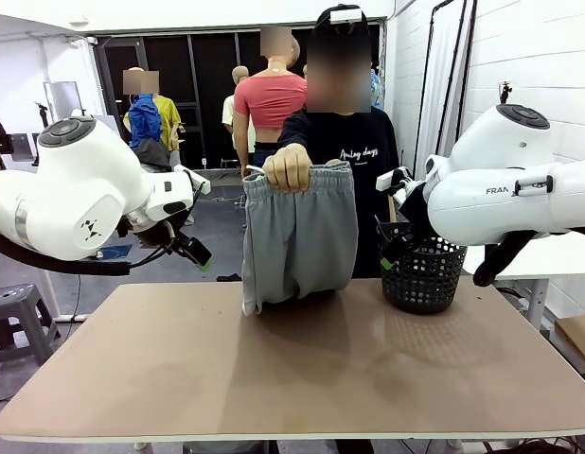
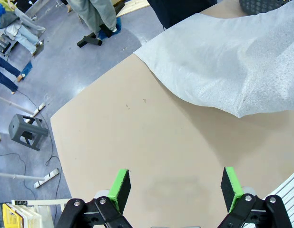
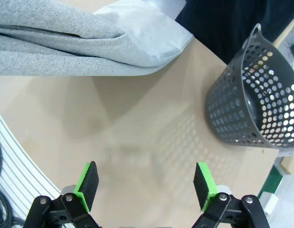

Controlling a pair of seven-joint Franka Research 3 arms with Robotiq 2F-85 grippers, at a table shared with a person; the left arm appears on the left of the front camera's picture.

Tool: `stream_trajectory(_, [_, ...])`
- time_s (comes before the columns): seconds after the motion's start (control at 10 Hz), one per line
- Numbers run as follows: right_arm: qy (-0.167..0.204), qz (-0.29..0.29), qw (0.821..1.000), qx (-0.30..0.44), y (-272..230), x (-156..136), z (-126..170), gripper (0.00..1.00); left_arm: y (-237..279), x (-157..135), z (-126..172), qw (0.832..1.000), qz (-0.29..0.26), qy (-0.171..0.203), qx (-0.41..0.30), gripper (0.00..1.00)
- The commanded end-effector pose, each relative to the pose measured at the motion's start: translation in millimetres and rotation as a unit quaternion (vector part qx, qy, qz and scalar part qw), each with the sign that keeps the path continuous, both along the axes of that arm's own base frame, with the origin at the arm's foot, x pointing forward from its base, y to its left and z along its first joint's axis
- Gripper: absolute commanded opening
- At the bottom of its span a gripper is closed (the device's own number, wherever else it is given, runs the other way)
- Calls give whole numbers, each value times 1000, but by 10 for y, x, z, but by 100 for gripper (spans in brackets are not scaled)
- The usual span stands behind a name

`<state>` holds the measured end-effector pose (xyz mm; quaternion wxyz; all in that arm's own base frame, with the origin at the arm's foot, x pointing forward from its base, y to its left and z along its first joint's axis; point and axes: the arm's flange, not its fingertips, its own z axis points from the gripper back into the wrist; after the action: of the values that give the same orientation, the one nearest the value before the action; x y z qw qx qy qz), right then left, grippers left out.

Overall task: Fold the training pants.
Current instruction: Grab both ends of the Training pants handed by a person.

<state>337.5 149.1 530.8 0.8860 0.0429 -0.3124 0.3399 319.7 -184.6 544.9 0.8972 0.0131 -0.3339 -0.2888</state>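
Observation:
A person's hand [image 1: 288,168] at the far side of the table holds the light grey training pants [image 1: 298,236] up by the gathered waistband, and their lower end touches the tabletop. In the left wrist view the training pants [image 2: 223,57] drape over the table's far part, well beyond my open left gripper [image 2: 175,187]. In the right wrist view the training pants [image 3: 66,47] lie folded over at the upper left, ahead of my open right gripper [image 3: 147,183]. From the front, my left gripper [image 1: 194,250] hovers left of the pants and my right gripper [image 1: 391,248] right of them. Both are empty.
A black mesh basket [image 1: 423,274] stands at the table's far right, close to my right gripper, and in the right wrist view the basket [image 3: 254,95] is at the right. The tan table [image 1: 302,378] is bare in front. A grey stool [image 2: 28,130] stands on the floor at the left.

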Motion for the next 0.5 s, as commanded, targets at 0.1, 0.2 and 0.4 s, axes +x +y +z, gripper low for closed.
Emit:
stream_trajectory(0.1, [0, 0, 1000, 0, 0, 0, 0, 100, 0, 0, 0, 1000, 0, 0, 0, 100])
stream_trajectory(0.2, [-2, 19, 1000, -13, -37, 16, 12, 100, 29, -9, 33, 1000, -23, -1, 16, 100])
stream_trajectory(0.4, [-12, 96, 994, -49, -133, 48, 38, 100, 104, -78, 126, 992, -110, -8, 58, 100])
